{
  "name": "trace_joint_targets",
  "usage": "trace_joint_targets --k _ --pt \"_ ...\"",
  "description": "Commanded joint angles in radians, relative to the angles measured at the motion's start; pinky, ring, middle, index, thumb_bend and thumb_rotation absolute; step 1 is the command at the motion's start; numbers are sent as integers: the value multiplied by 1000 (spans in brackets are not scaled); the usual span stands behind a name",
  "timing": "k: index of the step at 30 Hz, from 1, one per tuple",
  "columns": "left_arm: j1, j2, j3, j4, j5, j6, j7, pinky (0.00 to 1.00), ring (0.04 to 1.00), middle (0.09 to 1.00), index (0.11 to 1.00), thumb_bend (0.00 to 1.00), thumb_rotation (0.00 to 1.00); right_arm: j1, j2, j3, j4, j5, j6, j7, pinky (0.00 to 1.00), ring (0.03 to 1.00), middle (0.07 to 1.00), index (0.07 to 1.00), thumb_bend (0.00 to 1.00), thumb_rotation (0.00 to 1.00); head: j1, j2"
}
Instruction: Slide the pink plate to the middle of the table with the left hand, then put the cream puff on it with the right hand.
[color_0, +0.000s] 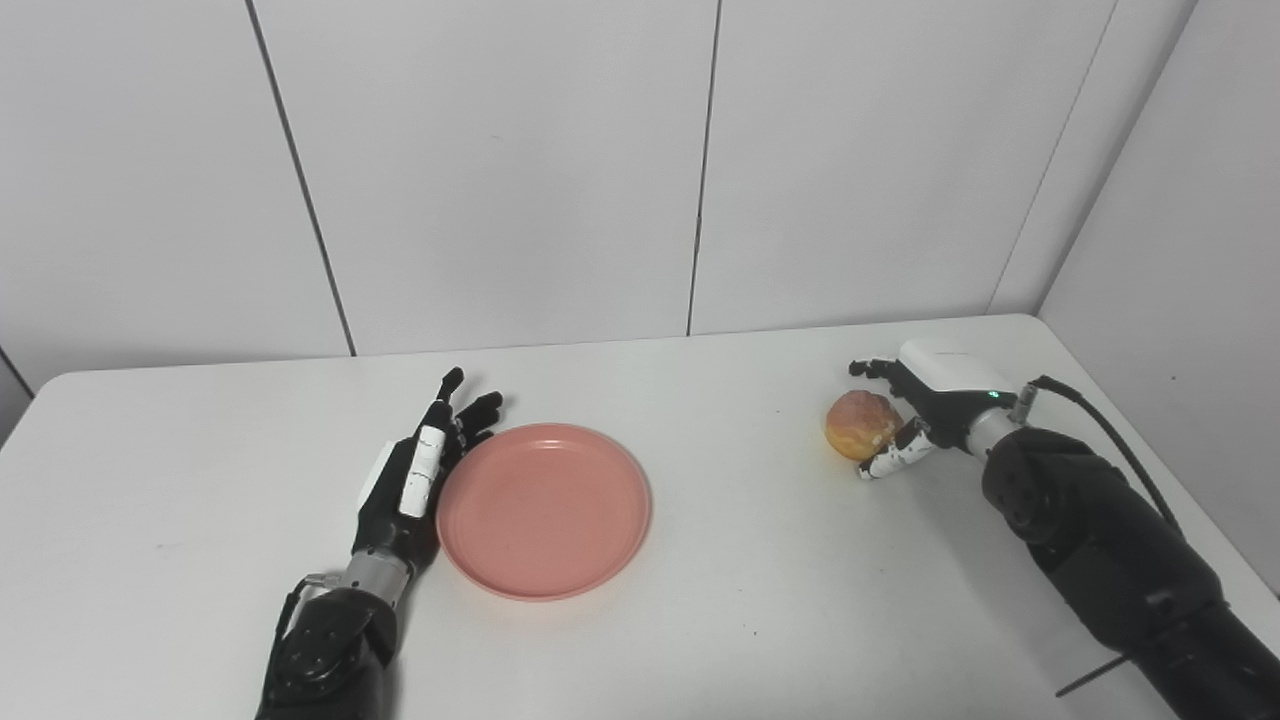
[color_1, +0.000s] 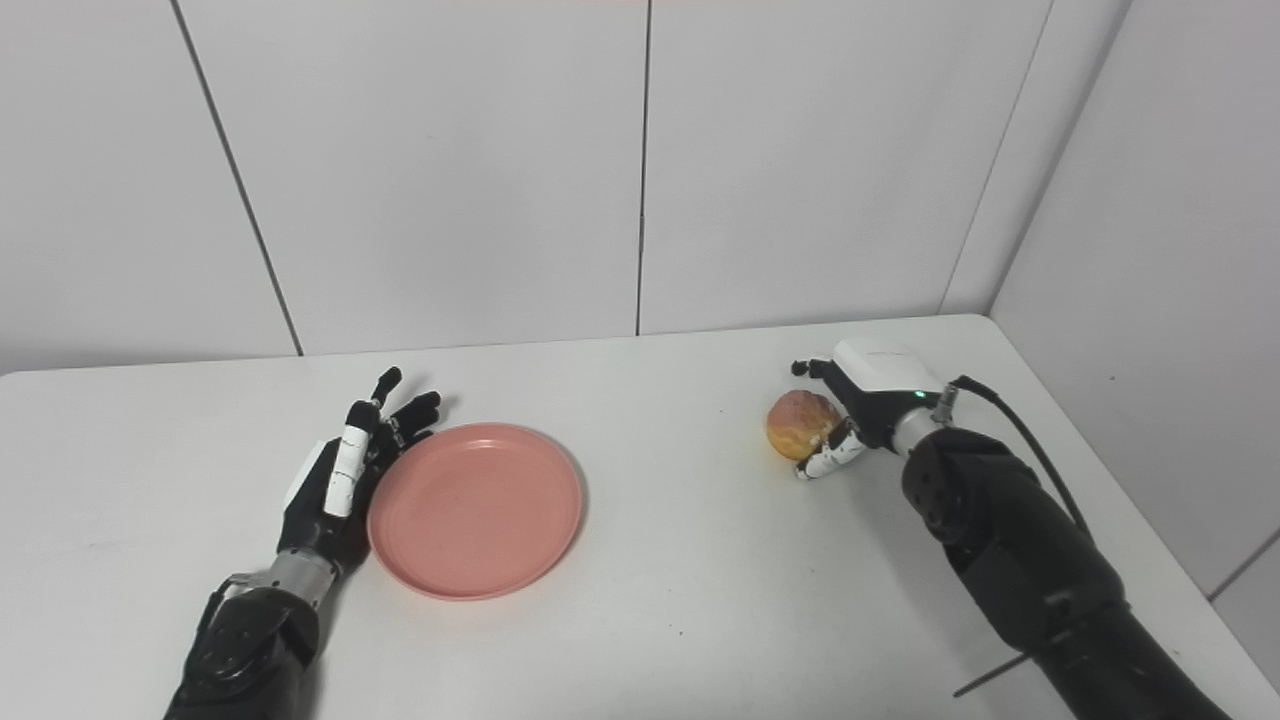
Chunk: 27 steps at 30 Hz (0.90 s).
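The left hand (color_0: 410, 485) lies edge-on on the white table (color_0: 760, 600), palm turned toward the pink plate (color_0: 543, 510), with its fingers (color_0: 452, 400) stretched straight and a little spread, pointing away from the robot. It holds nothing; the side of the hand rests against the plate's left rim, and the dark forearm behind it comes up from the bottom left edge. The plate sits flat, a little left of the table's centre, with nothing on it. Well apart from it, toward the far right part of the table, the cream puff (color_0: 860, 424) rests on the surface, a round golden-brown ball. The right hand (color_0: 915, 415) has its white back facing up and its palm toward the puff, reaching around it from the right side: dark fingertips (color_0: 868, 368) stretch out behind the puff and the white thumb (color_0: 893, 455) reaches under its near side. The hand looks still open around the puff, and the puff appears to be on the table rather than lifted. The right forearm runs back to the bottom right corner, with a black cable (color_0: 1120, 440) looping off the wrist.
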Motion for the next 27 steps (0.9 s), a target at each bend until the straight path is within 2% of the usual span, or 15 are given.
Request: trace_joint_targets --k 1,10,16,18,19,21,22,23,24,25,27 --pt "16 -4 -6 1 1 39 -5 909 897 869 1000 954 919 -51 -40 6 -3 -27 -37 -28 601 785 835 821 1000 236 2 1" --pt "22 -4 -8 -14 4 56 -3 910 892 871 1000 961 927 -66 -28 22 48 -19 -55 -43 612 795 826 809 1000 253 11 6" --pt "24 -3 -8 -21 4 65 -2 912 891 869 1000 968 924 -71 -17 24 62 7 -55 -38 536 663 730 761 977 231 15 6" --pt "24 -4 -8 -25 4 70 0 905 888 861 1000 957 925 -74 -15 25 72 22 -69 -36 551 639 678 685 874 249 18 7" --pt "24 -4 -7 -25 4 71 0 909 889 859 1000 956 924 -73 -12 21 80 39 -80 -39 510 583 623 645 828 231 18 7" --pt "24 -4 -7 -24 3 73 -1 910 889 859 1000 960 923 -73 -7 15 91 64 -93 -41 476 545 590 618 793 213 20 8" --pt "24 -4 -7 -26 4 75 0 911 890 860 1000 964 920 -74 -7 17 95 69 -97 -39 436 501 554 556 659 179 20 9" --pt "24 -4 -7 -27 5 76 1 912 891 861 1000 969 920 -74 -7 20 98 72 -98 -34 411 476 533 518 575 158 21 9" --pt "24 -4 -7 -28 6 77 2 905 886 856 1000 962 924 -75 -7 24 103 75 -100 -28 341 403 465 522 543 67 21 9" --pt "25 -4 -8 -30 7 78 2 902 882 850 1000 959 926 -76 -7 27 107 76 -99 -21 308 371 433 522 528 24 24 10" --pt "26 -4 -8 -34 7 84 3 900 878 847 1000 955 926 -75 -7 35 114 79 -100 -15 280 344 418 520 523 11 25 11"
